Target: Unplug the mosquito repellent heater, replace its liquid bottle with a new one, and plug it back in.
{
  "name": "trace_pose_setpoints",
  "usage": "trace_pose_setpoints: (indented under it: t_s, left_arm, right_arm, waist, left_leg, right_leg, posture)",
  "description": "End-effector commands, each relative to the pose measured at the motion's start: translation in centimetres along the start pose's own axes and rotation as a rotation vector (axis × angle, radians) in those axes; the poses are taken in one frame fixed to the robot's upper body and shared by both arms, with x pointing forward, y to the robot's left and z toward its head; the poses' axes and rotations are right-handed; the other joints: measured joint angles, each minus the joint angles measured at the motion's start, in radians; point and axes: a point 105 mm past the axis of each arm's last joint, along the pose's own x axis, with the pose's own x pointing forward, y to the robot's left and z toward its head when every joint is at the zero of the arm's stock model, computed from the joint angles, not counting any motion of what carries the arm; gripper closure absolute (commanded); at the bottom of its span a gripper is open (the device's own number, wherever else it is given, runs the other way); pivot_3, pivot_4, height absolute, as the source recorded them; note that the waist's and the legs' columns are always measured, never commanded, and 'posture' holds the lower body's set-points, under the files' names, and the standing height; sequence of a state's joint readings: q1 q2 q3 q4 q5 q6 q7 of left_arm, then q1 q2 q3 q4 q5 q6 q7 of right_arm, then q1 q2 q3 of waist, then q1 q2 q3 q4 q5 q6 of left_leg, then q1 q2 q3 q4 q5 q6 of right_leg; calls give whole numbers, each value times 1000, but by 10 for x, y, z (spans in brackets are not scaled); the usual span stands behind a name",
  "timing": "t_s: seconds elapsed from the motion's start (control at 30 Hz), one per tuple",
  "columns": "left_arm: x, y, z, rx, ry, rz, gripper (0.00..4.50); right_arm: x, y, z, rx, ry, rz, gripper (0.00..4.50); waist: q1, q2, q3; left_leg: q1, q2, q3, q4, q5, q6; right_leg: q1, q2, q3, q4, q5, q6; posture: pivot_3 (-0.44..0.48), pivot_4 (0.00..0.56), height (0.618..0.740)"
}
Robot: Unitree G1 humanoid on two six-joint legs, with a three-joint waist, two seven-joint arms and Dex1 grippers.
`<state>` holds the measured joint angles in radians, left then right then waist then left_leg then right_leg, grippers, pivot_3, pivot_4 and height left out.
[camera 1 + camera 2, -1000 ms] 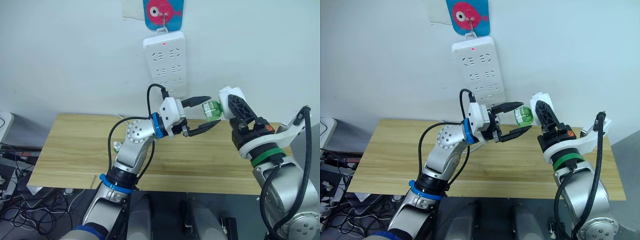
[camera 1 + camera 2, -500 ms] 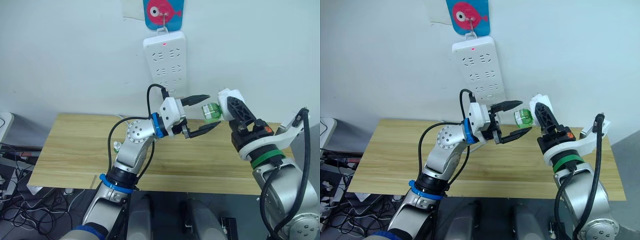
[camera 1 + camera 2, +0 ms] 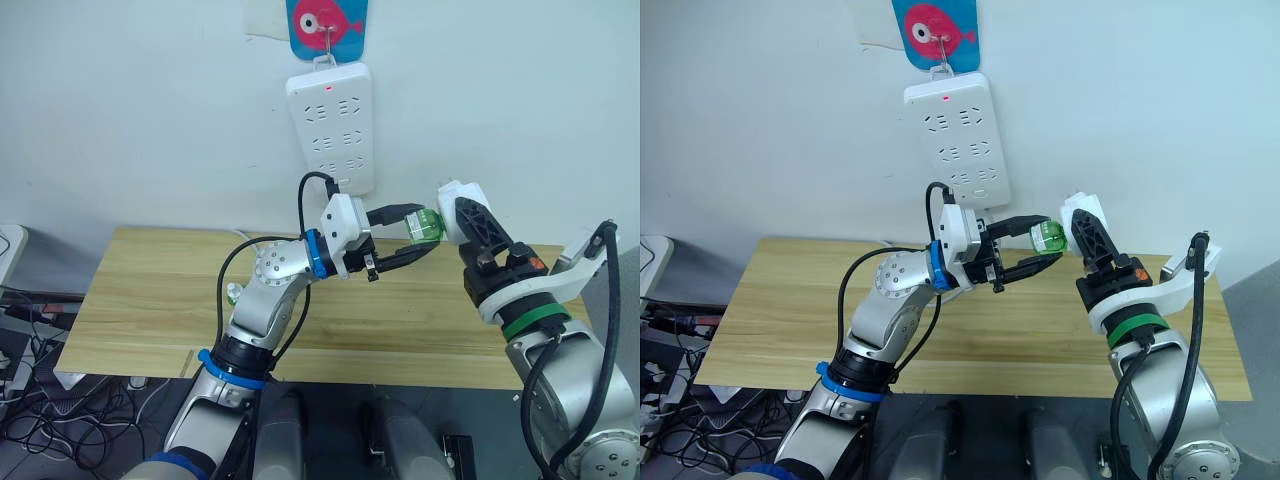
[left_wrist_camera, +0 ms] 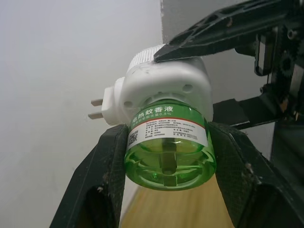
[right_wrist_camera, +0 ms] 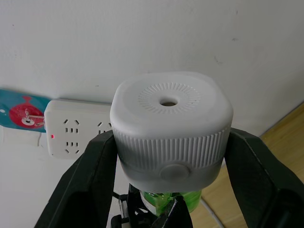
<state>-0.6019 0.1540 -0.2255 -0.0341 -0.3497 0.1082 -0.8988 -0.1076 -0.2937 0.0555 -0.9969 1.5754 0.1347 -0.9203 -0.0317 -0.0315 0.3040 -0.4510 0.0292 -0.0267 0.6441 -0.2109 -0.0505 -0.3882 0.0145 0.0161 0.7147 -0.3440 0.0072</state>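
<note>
Above the wooden table [image 3: 150, 300], right pincer [image 5: 173, 156] clamping heater [image 5: 171, 128], left pincer [image 4: 164, 156] apparently gripping its green bottle [image 4: 168, 154].

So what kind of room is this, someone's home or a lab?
Probably a lab or test room made to look homely. A plain wooden table stands against a bare white wall, a white power strip hangs from a hook on a fish sticker, and loose cables are tangled on the floor.

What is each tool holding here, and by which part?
Right tool: small white plastic heater, by its sides. Left tool: its green liquid bottle, by the sides.
</note>
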Motion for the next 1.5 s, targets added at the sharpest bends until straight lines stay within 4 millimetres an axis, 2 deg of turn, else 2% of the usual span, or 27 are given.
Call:
trace_pose_setpoints:
  t_s: [0.03, 0.2, 0.43, 0.77, 0.83, 0.93, 1.1, 1.33, 1.5]
  left_arm:
    - [-1, 6, 12, -119, -46, 46, 2252]
    - [-2, 7, 14, -273, -32, 48, 2252]
    - [-4, 8, 12, -370, -11, 66, 2252]
    - [-5, 8, 11, -247, 13, 28, 2252]
    - [-5, 9, 11, -247, 12, 29, 2252]
    - [-5, 11, 11, -247, 10, 28, 2252]
    - [-7, 10, 12, -253, 10, -48, 2252]
    - [-17, -6, 23, -254, 10, -268, 2252]
    - [-19, -15, 35, -202, -16, -396, 2252]
  right_arm:
    - [-6, 17, 6, 11, -30, 80, 1569]
    - [-6, 19, 6, 9, -32, 84, 1569]
    - [-6, 19, 5, 9, -32, 85, 1569]
    - [-6, 20, 2, 9, -4, 101, 1569]
    - [-6, 23, 1, 22, 9, 119, 846]
    - [-8, 24, -3, 26, 47, 141, 38]
    - [-18, 25, 4, 27, 162, 209, 38]
    - [-33, 2, 5, -144, 290, 307, 38]
    - [-40, -24, 13, -257, 530, 414, 38]
  waist:
    - [0, 0, 0]
    - [0, 0, 0]
    - [0, 0, 0]
    - [1, 0, 0]
    - [1, 0, 0]
    - [1, 0, 0]
    - [1, 0, 0]
    - [2, 0, 1]
    - [0, -1, 1]
  left_leg:
    - [0, 0, 0, 0, 0, 0]
    - [0, 0, 0, 0, 0, 0]
    - [0, 0, 0, 0, 0, 0]
    - [0, 0, 0, 0, 0, 0]
    - [0, 0, 0, 0, 0, 0]
    - [0, 0, 0, 0, 0, 0]
    - [0, 0, 0, 0, 0, 0]
    - [0, 0, 1, 0, 0, 0]
    - [2, 0, 2, 1, 1, 1]
  right_leg:
    - [0, 0, 0, 0, 0, 0]
    - [0, 0, 0, 0, 0, 0]
    - [0, 0, 0, 0, 0, 0]
    - [0, 0, 0, 0, 0, 0]
    - [0, 0, 0, 0, 0, 0]
    - [0, 0, 0, 0, 0, 0]
    - [0, 0, 0, -1, 0, 0]
    - [1, 0, -1, -1, 0, 0]
    - [3, 1, 1, -2, 0, 0]
  posture:
    - [-8, 316, 740]
    - [-6, 315, 740]
    - [-9, 314, 740]
    - [-9, 315, 740]
    - [-16, 319, 740]
    - [-16, 319, 740]
    - [-33, 318, 740]
    - [-28, 315, 740]
    - [-18, 314, 740]
